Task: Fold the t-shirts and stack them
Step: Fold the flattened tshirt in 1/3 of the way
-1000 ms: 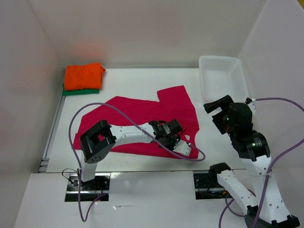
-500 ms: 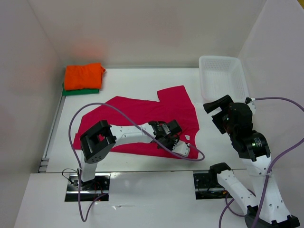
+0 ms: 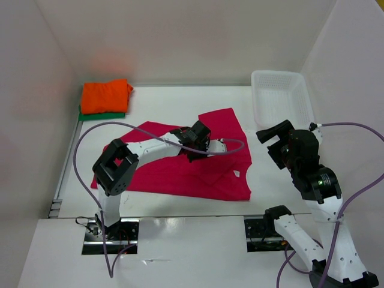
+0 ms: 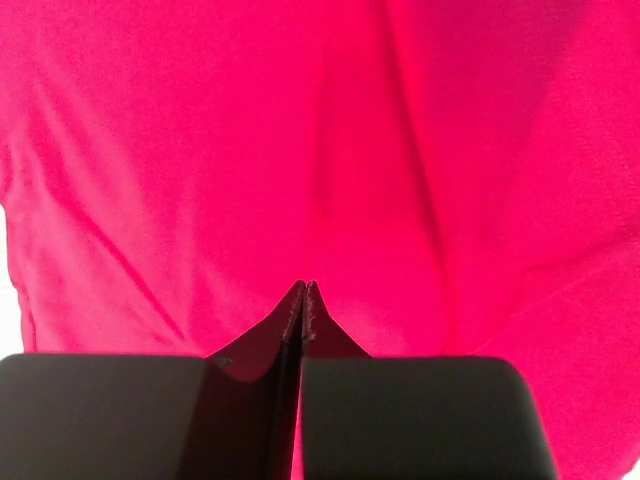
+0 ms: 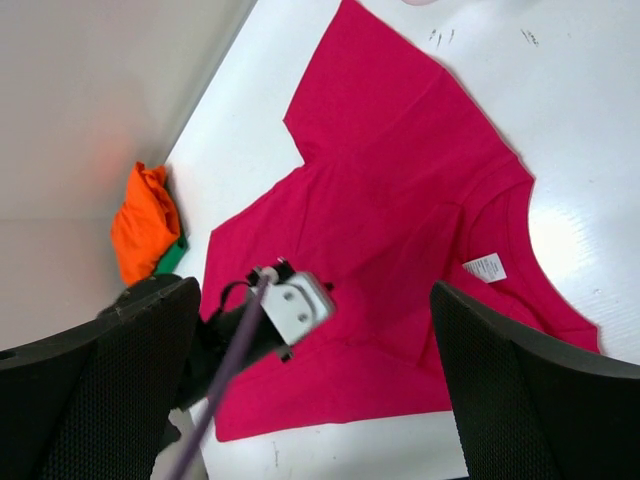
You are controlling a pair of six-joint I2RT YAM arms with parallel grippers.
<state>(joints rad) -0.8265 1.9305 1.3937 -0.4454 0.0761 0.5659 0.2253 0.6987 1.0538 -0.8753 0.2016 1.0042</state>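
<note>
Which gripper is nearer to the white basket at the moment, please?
Right. The right gripper hangs open just on the robot's side of the basket, while the left gripper is over the red t-shirt, well off to the basket's left.

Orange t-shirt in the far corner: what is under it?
A green t-shirt; only its near edge peeks out beneath the orange t-shirt. The rest is covered.
</note>
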